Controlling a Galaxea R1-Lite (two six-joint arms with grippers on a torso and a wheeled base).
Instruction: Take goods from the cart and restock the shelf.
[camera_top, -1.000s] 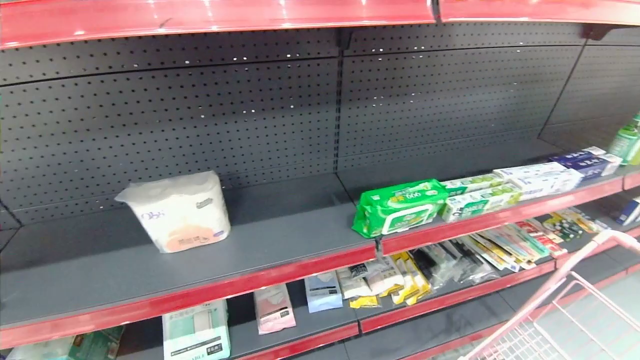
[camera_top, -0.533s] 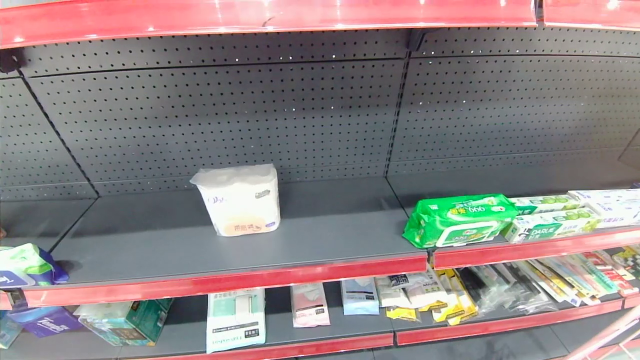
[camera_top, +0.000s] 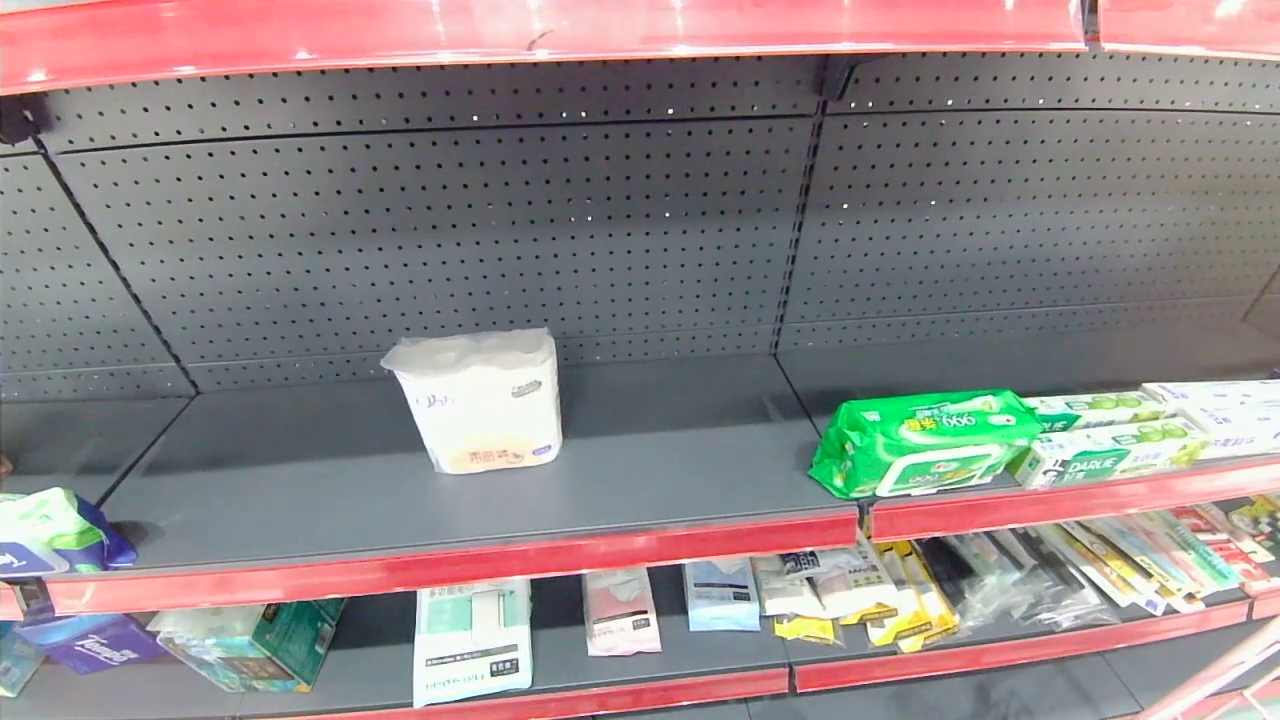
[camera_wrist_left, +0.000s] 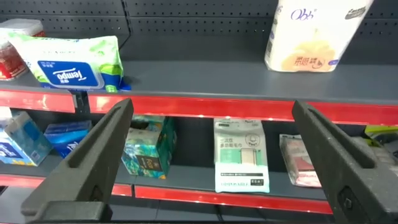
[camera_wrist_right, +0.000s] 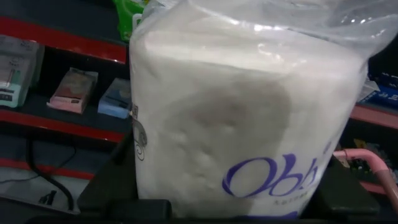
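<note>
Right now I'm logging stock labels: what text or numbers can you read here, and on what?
"666": green wipes pack.
Brand names, legible but not quoted: held toilet roll pack, shelf toilet roll pack, green-white boxes, blue-label wipes pack.
Everything else: too small or blurred.

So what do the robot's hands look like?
The left gripper has two flat, dark grey jaws, long and wedge-like, with plain matte sides. The right gripper looks dark too, with blocky edges.
</note>
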